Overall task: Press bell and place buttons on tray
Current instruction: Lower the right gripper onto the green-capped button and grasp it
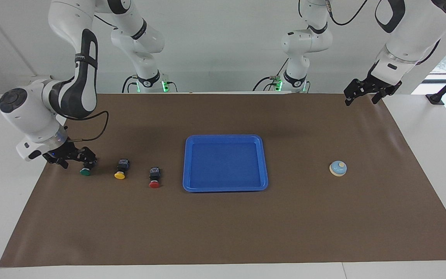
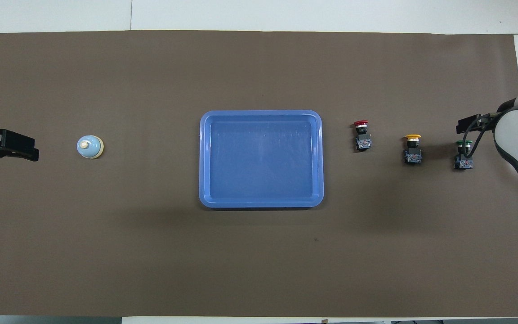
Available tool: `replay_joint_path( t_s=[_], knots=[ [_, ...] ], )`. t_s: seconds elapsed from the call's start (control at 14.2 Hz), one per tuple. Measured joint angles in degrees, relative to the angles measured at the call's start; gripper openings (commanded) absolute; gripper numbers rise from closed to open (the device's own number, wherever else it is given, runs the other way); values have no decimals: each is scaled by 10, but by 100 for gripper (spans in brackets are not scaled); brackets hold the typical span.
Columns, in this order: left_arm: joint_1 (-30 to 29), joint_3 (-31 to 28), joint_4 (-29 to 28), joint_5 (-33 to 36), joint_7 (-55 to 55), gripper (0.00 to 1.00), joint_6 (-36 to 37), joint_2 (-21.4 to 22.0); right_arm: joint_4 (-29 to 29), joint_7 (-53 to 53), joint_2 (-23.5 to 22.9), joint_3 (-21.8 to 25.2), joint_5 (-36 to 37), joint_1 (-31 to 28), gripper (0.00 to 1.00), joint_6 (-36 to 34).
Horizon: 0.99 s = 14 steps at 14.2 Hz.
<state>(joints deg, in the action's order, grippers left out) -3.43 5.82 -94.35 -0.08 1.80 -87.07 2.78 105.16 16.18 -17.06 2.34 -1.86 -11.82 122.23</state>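
Closest to the robots' end, the left gripper [image 1: 364, 94] hangs in the air over the mat's [image 1: 223, 232] edge at the left arm's end of the table, its fingers spread apart and holding nothing; that arm waits. A little farther out, the right gripper [image 1: 75, 159] is over the mat at the right arm's end, still in the air above the green button [image 1: 86, 171], fingers open. The three buttons lie in a row on the mat between that gripper and the tray [image 1: 225, 188], their caps pointing away from the robots: green button outermost, then the yellow button [image 1: 120, 171], then the red button [image 1: 154, 179], which is the one beside the tray and a touch farther from the robots than the other two. The blue tray sits mid-table with nothing in it. The bell [image 1: 338, 168] stands by itself on the mat toward the left arm's end, well apart from the tray.
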Motion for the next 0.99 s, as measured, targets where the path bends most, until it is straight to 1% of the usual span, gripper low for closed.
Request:
replay_joint_path(
  t_s=[0.21, 0.49, 0.85, 0.92, 0.99],
  knots=[
    [0, 0, 0, 0, 0, 100, 0, 0, 31, 21, -6, 0, 0, -7, 100, 26],
    [0, 0, 0, 0, 0, 100, 0, 0, 60, 38, -9, 0, 0, -12, 100, 34],
    [0, 0, 0, 0, 0, 100, 0, 0, 110, 58, -6, 0, 0, -18, 100, 87],
    [0, 0, 0, 0, 0, 100, 0, 0, 119, 62, -5, 0, 0, -23, 94, 97],
    [0, 0, 0, 0, 0, 100, 0, 0, 127, 67, -3, 0, 0, -28, 81, 104]
  ],
)
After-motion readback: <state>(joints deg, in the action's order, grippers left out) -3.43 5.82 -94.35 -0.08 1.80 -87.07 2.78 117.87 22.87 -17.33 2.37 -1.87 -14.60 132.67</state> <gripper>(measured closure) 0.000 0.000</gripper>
